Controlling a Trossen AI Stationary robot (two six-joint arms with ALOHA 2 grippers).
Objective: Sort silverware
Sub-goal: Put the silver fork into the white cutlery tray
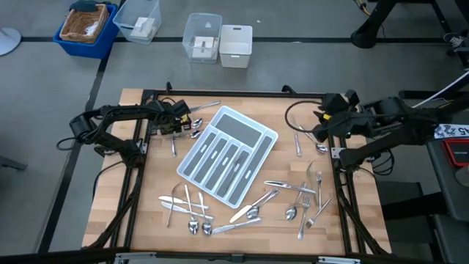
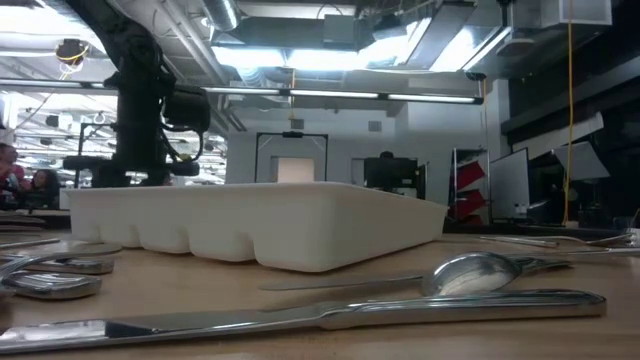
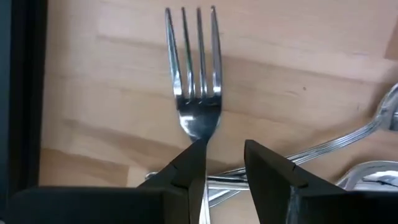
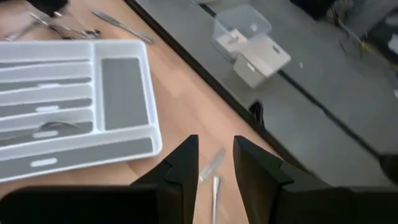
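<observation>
Lying at the centre of the wooden table point(image 1: 146, 183), the light grey compartmented plastic tray point(image 1: 227, 155) holds a few pieces in its long slots; its wide compartment is empty. The shiny silver metal silverware point(image 1: 293, 198) is scattered mostly from 4 to 7 o'clock of the tray. The left gripper point(image 3: 225, 163) is at 10 o'clock, jaws spread above a silver four-tined fork point(image 3: 196, 74). The right gripper point(image 4: 216, 163) is moving at 2 o'clock, jaws spread, holding nothing.

Tray point(image 1: 229, 154) mid-table; silverware point(image 1: 249, 209) scattered around it, some inside.
</observation>
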